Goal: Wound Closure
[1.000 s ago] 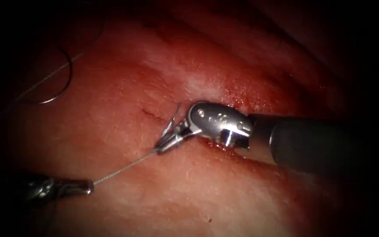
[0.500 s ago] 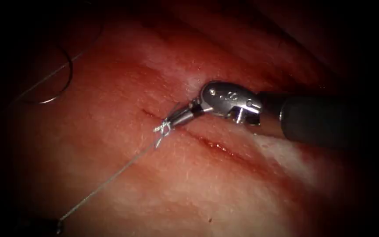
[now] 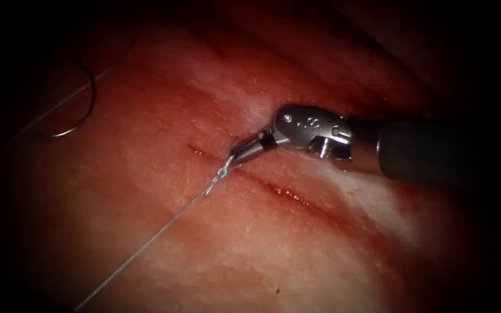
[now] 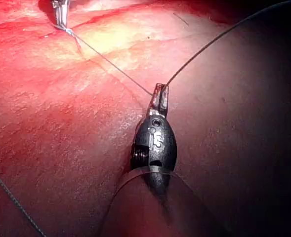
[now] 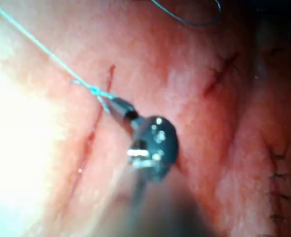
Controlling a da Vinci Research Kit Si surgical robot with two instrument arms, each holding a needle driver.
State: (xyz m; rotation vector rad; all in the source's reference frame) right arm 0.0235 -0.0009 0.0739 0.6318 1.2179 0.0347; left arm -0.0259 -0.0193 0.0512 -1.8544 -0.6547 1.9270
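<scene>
The right tool (image 3: 240,152) comes in from the right, its jaws shut on the thread just beside a small knot (image 3: 225,167) at the cut (image 3: 279,191). From the knot the thread (image 3: 152,235) runs taut toward the lower left. The left wrist view has the left tool (image 4: 160,96) shut on that thread (image 4: 110,61), well away from the knot (image 4: 68,32). The curved needle (image 3: 90,101) lies free on the tissue (image 3: 163,116) far left of the cut, held by neither tool and not in the tissue. The right wrist view shows the right tool (image 5: 116,106) next to the knot (image 5: 93,90).
A second strand of thread (image 3: 65,103) crosses the needle at the upper left. Red fluid lines the cut right of the knot. Dark stitch marks (image 5: 276,163) show on the tissue in the right wrist view.
The left tool has drawn away to the lower left with the thread, leaving the endoscope view. The right tool moved up and right, and the loose loops tightened into a knot at the cut.
</scene>
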